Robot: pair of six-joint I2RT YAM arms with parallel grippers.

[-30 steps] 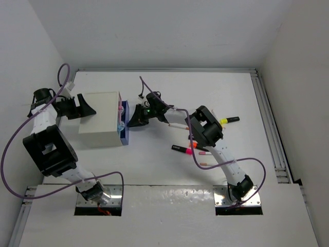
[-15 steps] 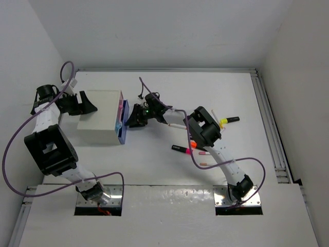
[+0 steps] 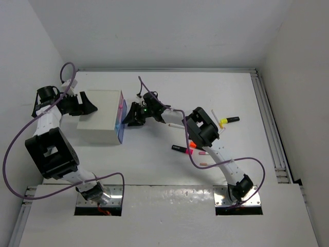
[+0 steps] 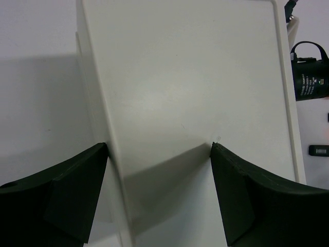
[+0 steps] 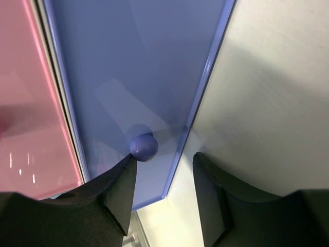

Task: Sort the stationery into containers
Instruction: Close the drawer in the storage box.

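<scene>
The right pincer (image 5: 164, 159) has spread its jaws over the last second. It now stands part open with nothing between the fingers. The small round blue knob is on the front of the light blue plastic drawer (image 5: 144, 67), just beside the left finger, so I judge that it has just been let go. The arm is barely shifted and the pincer remains low over the drawer's corner.

The left pincer (image 4: 158, 146) has kept its jaws wide, set against the near edge of the white boxy desktop cabinet (image 4: 195, 77). It holds nothing, and whether its fingers press the cabinet or only stand close I cannot tell.

Much of the work remains. A black highlighter with a pink cap (image 3: 180, 148), a yellow-capped one (image 3: 230, 120) and a thin white pen (image 3: 177, 125) lie on the white table (image 3: 154, 92) to the right, well apart from the cabinet.

From above, the drawers show only as a thin coloured strip and the blue knob cannot be seen. The right arm covers part of the stationery pile. In the wrist view the pastel pink drawer (image 5: 20, 92) is cut off at the left edge, so its contents stay unknown
</scene>
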